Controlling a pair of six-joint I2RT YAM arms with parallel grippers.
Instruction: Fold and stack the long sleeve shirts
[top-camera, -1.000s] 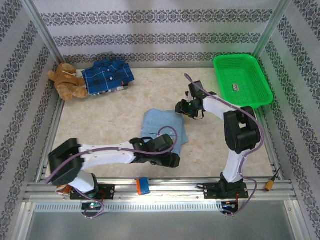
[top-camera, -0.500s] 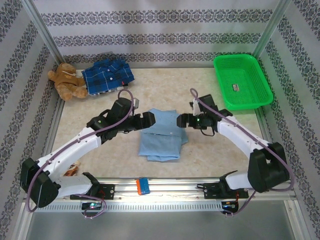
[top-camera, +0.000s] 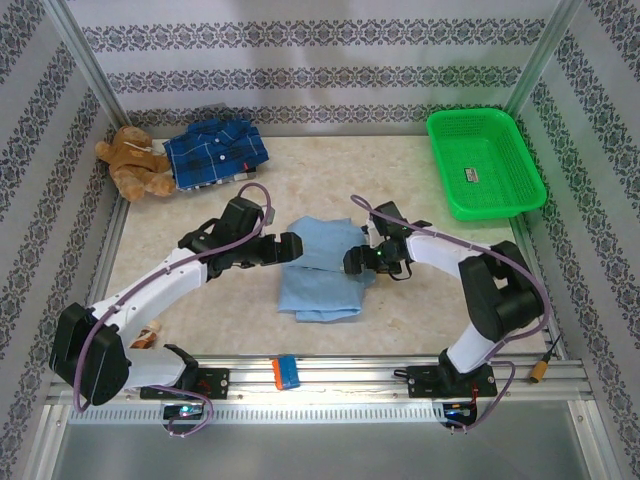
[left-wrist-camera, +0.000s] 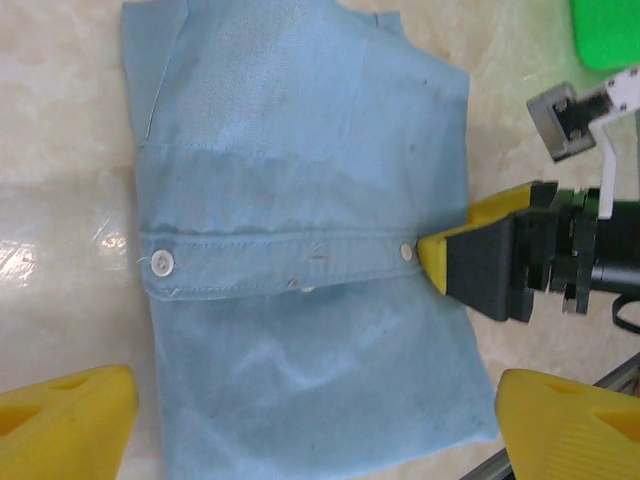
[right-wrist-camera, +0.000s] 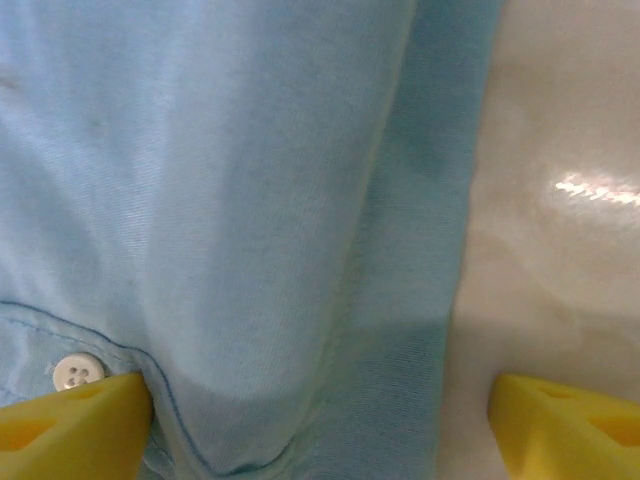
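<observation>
The light blue shirt (top-camera: 318, 272) lies folded in a rectangle at mid table, its button placket (left-wrist-camera: 280, 262) running across the left wrist view. My left gripper (top-camera: 291, 247) is at its left edge, open, with yellow fingertips (left-wrist-camera: 66, 420) wide apart on either side of the cloth and nothing gripped. My right gripper (top-camera: 354, 262) is at the right edge, also open. One of its fingertips (right-wrist-camera: 72, 424) rests by a button on the shirt (right-wrist-camera: 250, 200), the other is over bare table. The dark blue plaid shirt (top-camera: 216, 150) lies folded at the back left.
A brown teddy bear (top-camera: 134, 161) lies left of the plaid shirt. A green basket (top-camera: 486, 162) stands at the back right. A blue and orange object (top-camera: 286, 372) sits on the front rail. Bare marble tabletop (top-camera: 420, 310) surrounds the blue shirt.
The left arm has swung up from the shirt's near edge to its left side. The right gripper has come down onto the right edge. The shirt now lies flat and folded.
</observation>
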